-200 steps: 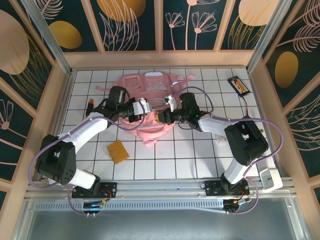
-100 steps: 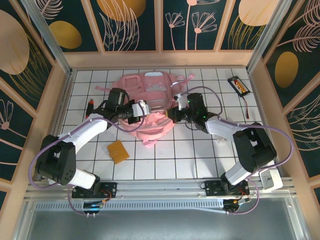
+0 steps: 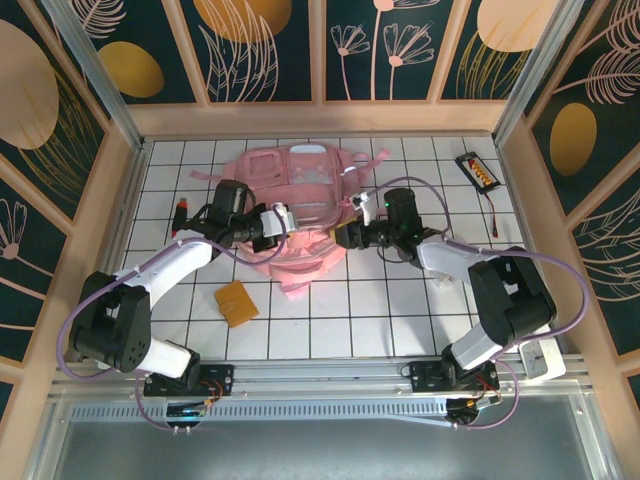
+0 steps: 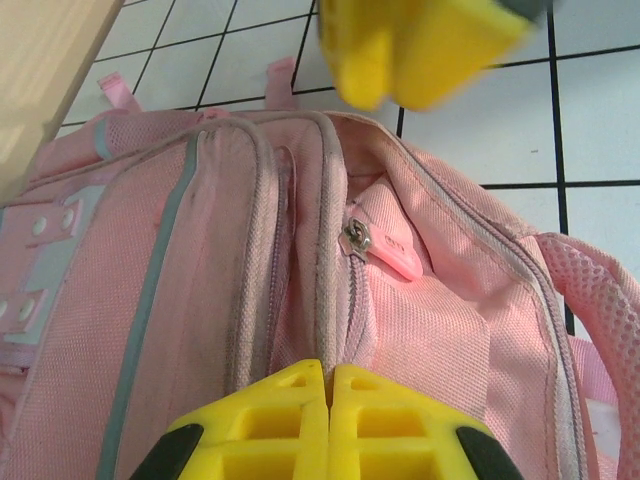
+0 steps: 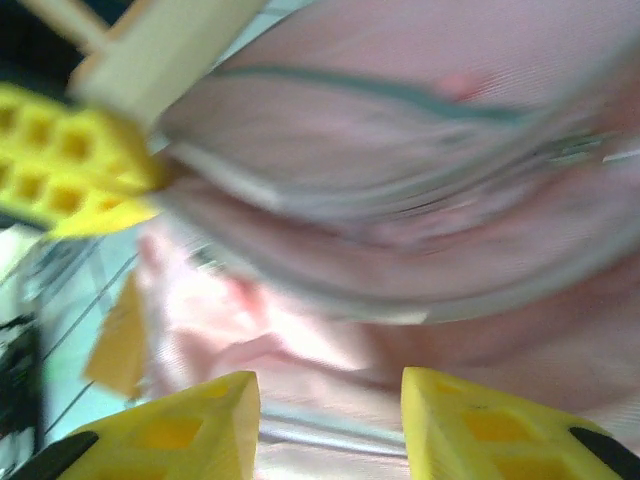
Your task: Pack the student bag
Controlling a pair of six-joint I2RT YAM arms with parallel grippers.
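On white tiled table (image 3: 400, 300), student bag (image 3: 300, 190) lying mid-back. Left gripper (image 4: 328, 372) jaws pressed together at zip seam (image 4: 340, 290), perhaps nipping fabric; right gripper (image 5: 330, 395) spread. Hold seam taut, widen mouth gently.

No legible text, label or number anywhere.

The large soft pink fabric backpack (image 3: 310, 180) lies flat toward the far middle of the white gridded table (image 3: 400, 300), its front pockets and pale reflective strips facing up. Pink straps (image 3: 378, 157) trail off its edges. A metal zip slider (image 4: 356, 238) with a pink pull tab sits on its grey zip line
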